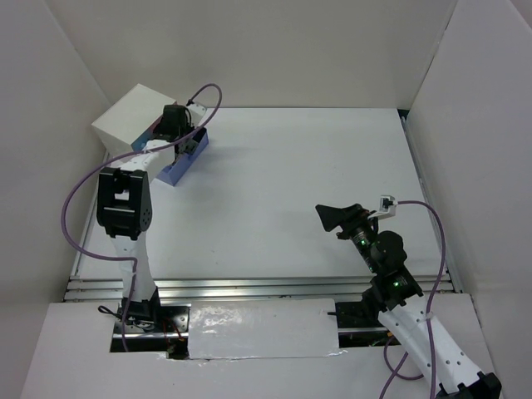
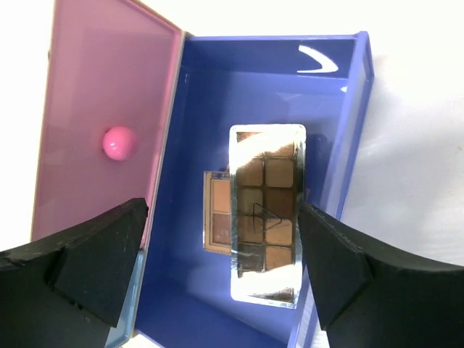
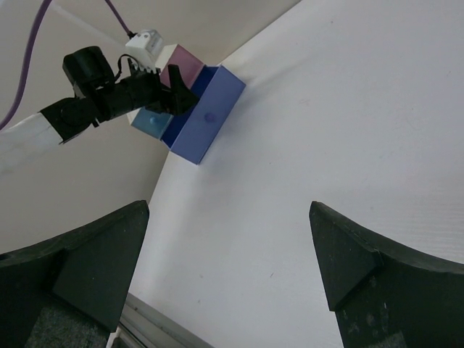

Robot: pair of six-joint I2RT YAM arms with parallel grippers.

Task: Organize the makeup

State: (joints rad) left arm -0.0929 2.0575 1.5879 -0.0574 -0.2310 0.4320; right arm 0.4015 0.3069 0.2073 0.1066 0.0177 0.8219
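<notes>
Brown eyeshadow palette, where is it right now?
Left wrist view: the brown eyeshadow palette is inside the open blue drawer, overlapping a smaller tan palette, between the open fingers of the left gripper.

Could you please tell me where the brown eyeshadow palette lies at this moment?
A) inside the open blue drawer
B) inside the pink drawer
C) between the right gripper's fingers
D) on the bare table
A: the left wrist view shows the brown eyeshadow palette lying flat inside the open blue drawer, partly over a smaller tan palette, while the pink drawer beside it is shut.
</notes>
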